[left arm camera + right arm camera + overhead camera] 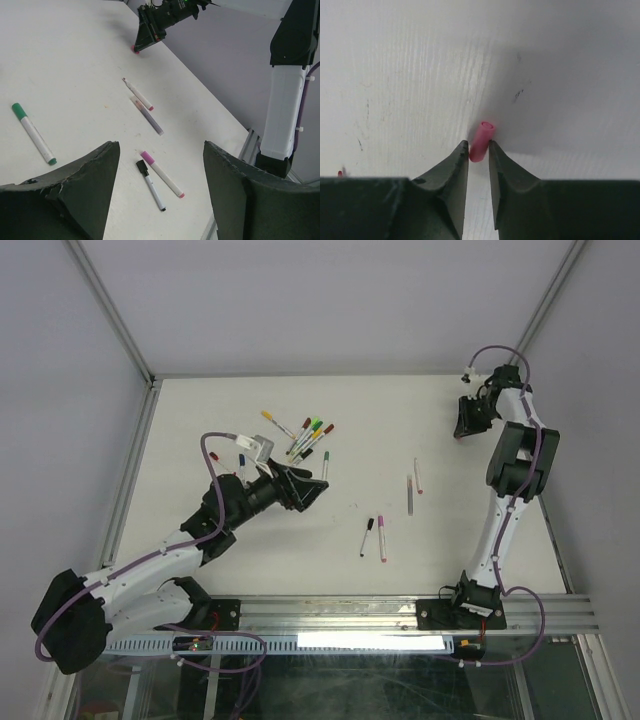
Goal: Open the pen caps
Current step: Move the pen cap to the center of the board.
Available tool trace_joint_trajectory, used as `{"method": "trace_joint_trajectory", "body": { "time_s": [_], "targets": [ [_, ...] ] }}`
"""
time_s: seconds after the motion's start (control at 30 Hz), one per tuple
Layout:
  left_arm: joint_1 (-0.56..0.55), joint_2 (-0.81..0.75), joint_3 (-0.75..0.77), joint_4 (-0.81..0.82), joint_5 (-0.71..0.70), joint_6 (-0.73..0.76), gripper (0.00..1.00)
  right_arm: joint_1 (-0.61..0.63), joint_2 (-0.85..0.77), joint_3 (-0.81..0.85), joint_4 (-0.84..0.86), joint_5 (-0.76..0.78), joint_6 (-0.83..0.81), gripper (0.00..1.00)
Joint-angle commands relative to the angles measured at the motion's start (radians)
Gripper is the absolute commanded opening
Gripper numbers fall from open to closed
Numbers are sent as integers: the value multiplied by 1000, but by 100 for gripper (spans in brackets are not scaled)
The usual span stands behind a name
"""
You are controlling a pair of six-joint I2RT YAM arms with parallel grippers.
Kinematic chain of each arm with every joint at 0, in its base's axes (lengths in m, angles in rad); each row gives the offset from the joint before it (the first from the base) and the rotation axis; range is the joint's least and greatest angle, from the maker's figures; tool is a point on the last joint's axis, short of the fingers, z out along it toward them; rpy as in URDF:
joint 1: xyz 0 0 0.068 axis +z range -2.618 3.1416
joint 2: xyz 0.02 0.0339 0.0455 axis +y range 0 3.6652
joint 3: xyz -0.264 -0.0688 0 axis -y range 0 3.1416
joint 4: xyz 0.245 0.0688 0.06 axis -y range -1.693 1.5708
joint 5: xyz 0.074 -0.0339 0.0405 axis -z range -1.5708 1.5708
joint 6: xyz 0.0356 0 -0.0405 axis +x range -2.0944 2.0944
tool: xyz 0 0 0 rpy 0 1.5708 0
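left claw [161, 149] spread | black pen [150, 185] (capped) in gap | green pen [34, 133] aside

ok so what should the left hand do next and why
Probably ease the left hand forward and down over the black-capped pen. The hand is open and empty. That pen has its cap on and lies just ahead, between the fingers in the wrist view, beside a magenta-capped pen. The right hand is occupied at the far side, its tips at a loose pink cap.
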Motion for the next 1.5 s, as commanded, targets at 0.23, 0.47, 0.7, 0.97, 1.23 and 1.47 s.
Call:
{"method": "trace_joint_trajectory", "body": {
  "time_s": [0.23,0.47,0.7,0.97,1.23,1.47],
  "targets": [
    [-3,-178,-81,-67,-37,-63,69,131,-136,-226,53,208,71,3],
    [-3,-214,-119,-79,-38,-104,70,270,-193,-308,77,226,224,0],
    [-3,-238,-170,-70,-42,-138,71,345,-175,-300,68,237,354,2],
    [-2,-251,-188,-70,-44,-158,71,352,-160,-290,79,335,367,10],
    [-6,-240,-190,-68,-40,-171,72,349,-160,-285,105,414,366,11],
    [-8,-241,-193,-65,-33,-175,73,349,-213,-290,106,379,350,31]
  ]
}}
